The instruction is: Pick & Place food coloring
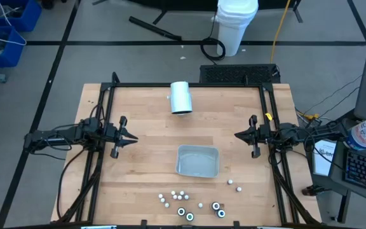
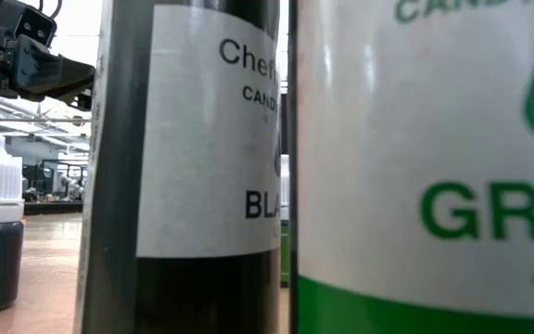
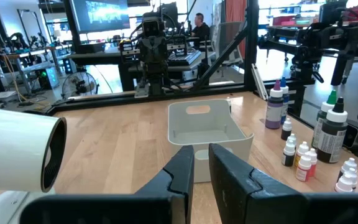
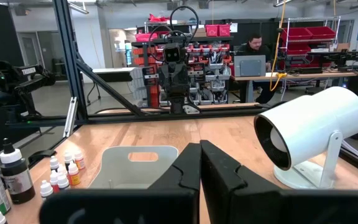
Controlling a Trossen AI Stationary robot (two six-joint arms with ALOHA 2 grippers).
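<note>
The food coloring (image 1: 187, 196) is a loose cluster of tiny white-capped bottles standing on the wood table near its near edge. It also shows in the left wrist view (image 3: 300, 158) and the right wrist view (image 4: 61, 174). Two of its bottles, one black-labelled (image 2: 193, 167) and one green-labelled (image 2: 434, 167), fill the low view. A grey tray (image 1: 197, 161) sits mid-table just beyond them. My left gripper (image 1: 132, 137) hovers level at the table's left side, its fingers a narrow gap apart and holding nothing. My right gripper (image 1: 239, 135) hovers level at the right side, shut and holding nothing.
A white cylinder (image 1: 181, 97) on a stand lies level at the table's far middle. Black frame rails (image 1: 189, 84) run along the far edge and both sides. Bare wood lies between the grippers and the tray. A white bucket (image 1: 237, 25) stands on the floor beyond.
</note>
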